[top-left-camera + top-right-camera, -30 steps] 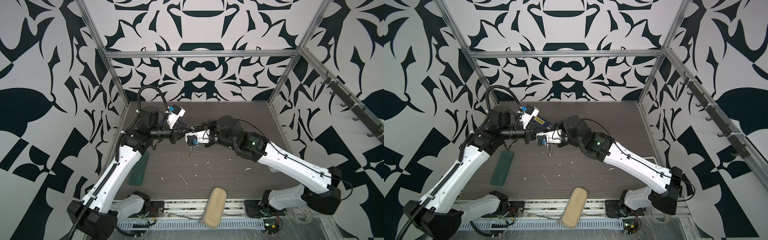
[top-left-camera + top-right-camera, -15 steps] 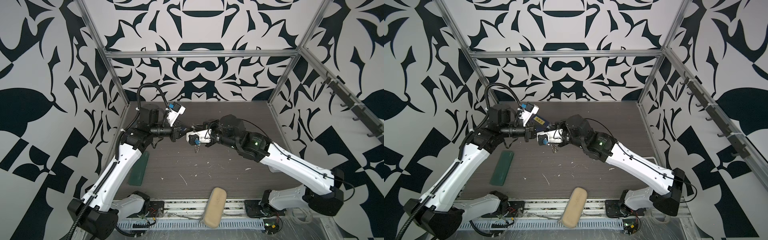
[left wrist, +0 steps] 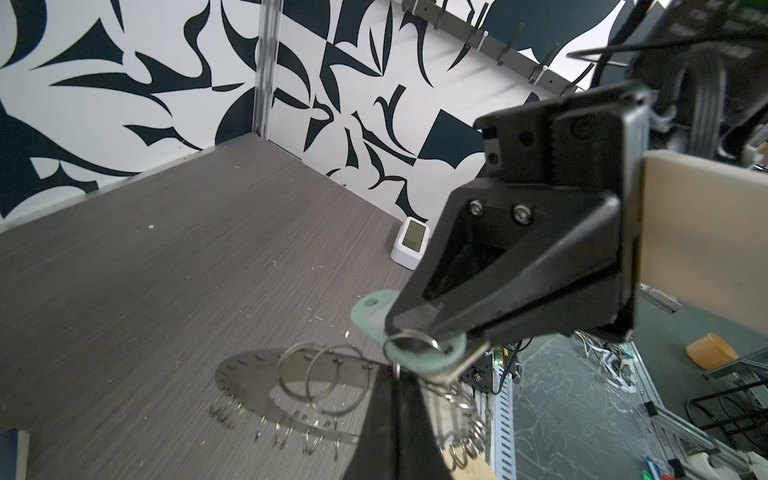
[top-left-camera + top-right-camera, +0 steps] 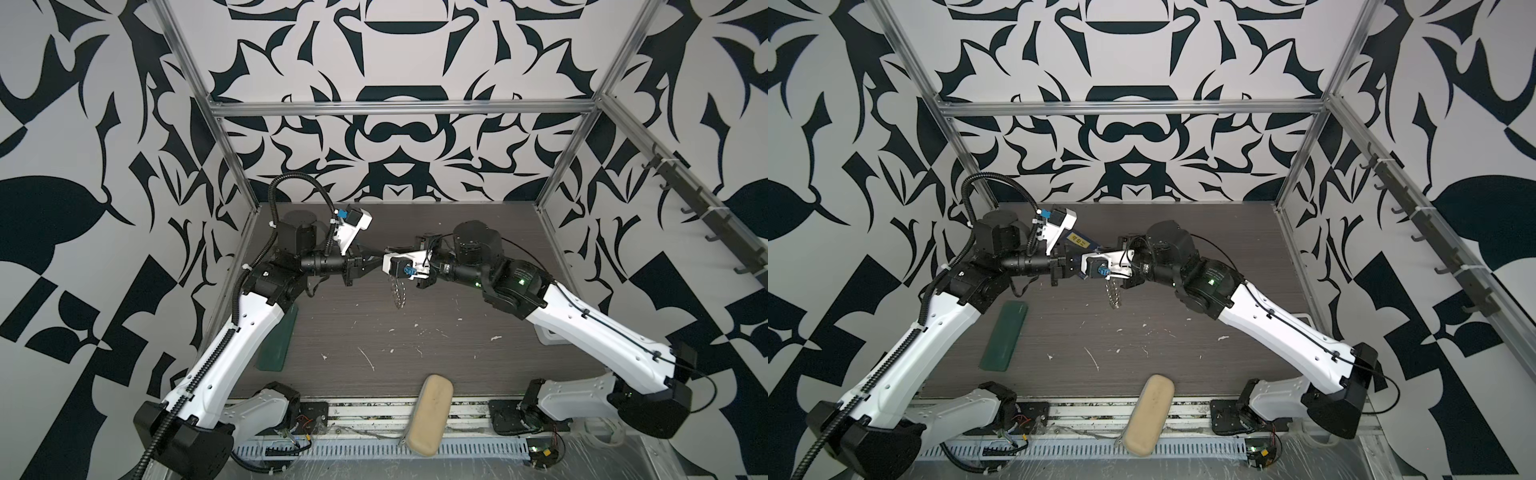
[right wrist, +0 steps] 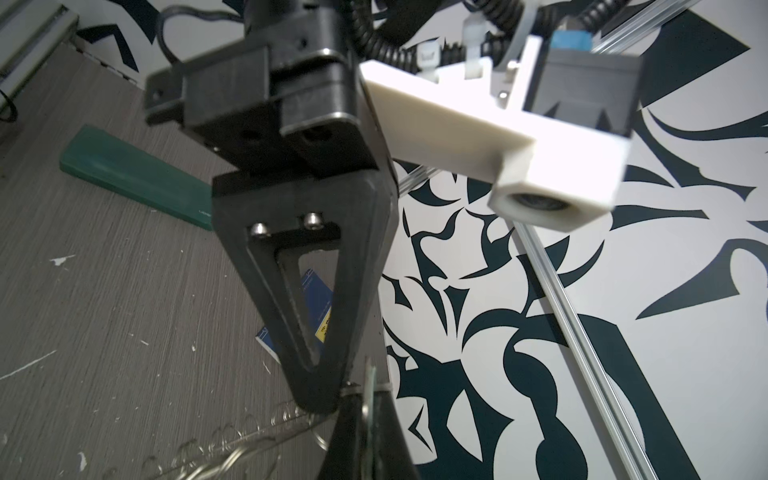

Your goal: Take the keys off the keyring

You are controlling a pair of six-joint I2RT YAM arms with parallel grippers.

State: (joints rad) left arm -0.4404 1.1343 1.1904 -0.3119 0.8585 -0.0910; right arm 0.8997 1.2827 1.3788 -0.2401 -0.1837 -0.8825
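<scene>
The keyring [image 4: 399, 291] [image 4: 1113, 293] hangs edge-on above the table between the two arms in both top views. In the left wrist view it is a flat grey plate [image 3: 257, 374] with wire split rings on its rim. My left gripper [image 3: 397, 374] [image 5: 320, 399] is shut on that rim. The keys show as a mint-green tag [image 3: 436, 353] with a silver key [image 3: 467, 357] on a small split ring. My right gripper [image 3: 411, 326] [image 5: 368, 399] is shut on the tag, which the right wrist view shows edge-on. In both top views the right wrist camera mount hides the right fingertips.
A dark green case [image 4: 276, 340] lies on the left of the table. A beige case [image 4: 428, 411] overhangs the front edge. A blue box [image 4: 1079, 241] sits behind the grippers. A small white device [image 3: 409, 245] stands by the right wall. White specks dot the tabletop.
Both grippers are still joined at the keyring and tag; the right one has shifted a little to the right, and the hanging keyring moved with it. Neither grip has changed.
</scene>
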